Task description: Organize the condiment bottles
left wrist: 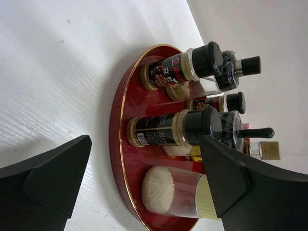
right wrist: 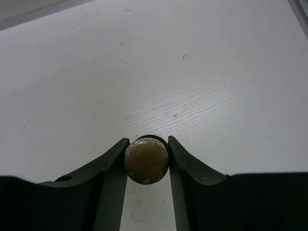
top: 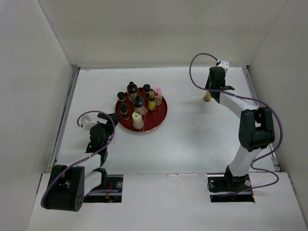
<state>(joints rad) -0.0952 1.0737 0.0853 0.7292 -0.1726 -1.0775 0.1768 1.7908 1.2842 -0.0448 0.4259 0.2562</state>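
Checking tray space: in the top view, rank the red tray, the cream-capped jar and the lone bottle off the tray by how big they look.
Largest: tray.
Then: cream-capped jar.
Smallest: lone bottle, partly hidden, so less sure.

Gold-capped bottle [right wrist: 147, 160]: right wrist view shows the cap top only; the body is hidden beneath it.
Cream-capped jar [left wrist: 175, 192]: cap partly behind a finger [left wrist: 231, 187] of the left gripper [left wrist: 145, 140].
Rear bottles [left wrist: 236, 101] on red tray [left wrist: 118, 120]: overlapped by the front two; count uncertain.
Labels, top view: too small to read.
Right gripper [top: 208, 95] fingertips, top view: indistinct.
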